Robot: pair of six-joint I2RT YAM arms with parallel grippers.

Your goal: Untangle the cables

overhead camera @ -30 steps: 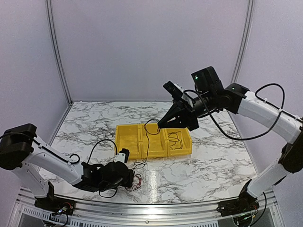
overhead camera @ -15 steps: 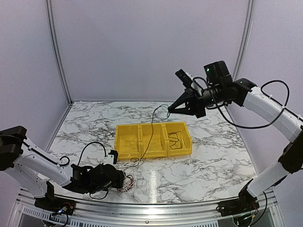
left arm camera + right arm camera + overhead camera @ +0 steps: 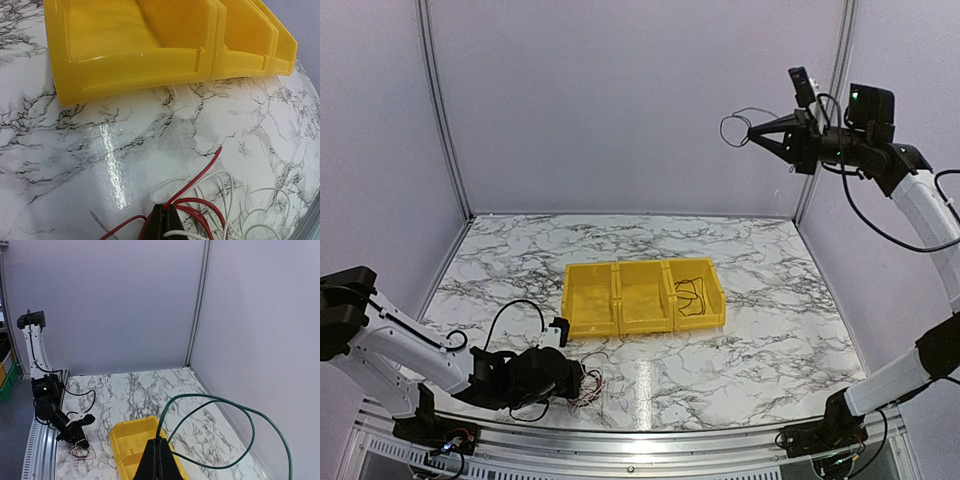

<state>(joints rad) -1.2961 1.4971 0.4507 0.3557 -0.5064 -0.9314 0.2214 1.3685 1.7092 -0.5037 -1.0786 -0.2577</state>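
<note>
- Cables (image 3: 592, 386) in red and white lie tangled on the marble table (image 3: 770, 340) at the lower left of the top view, just in front of the yellow bin (image 3: 590, 292).
- We see the left gripper (image 3: 572, 378) low on the table at that tangle. Its jaws are clenched on the strands, and in its wrist view red and white wires (image 3: 200, 200) run out from the pinched tips at the bottom edge.
- We find the right gripper (image 3: 752, 130) at the upper right of the top view, high above the table. Its jaws are clamped on a dark cable (image 3: 733, 128) whose loop hangs free in the air.
- That dark cable (image 3: 252, 427) looks black from above and greenish from the wrist, so we cannot settle its colour.
- Another black cable (image 3: 690, 295) lies coiled in the bin's right-hand compartment.
</note>
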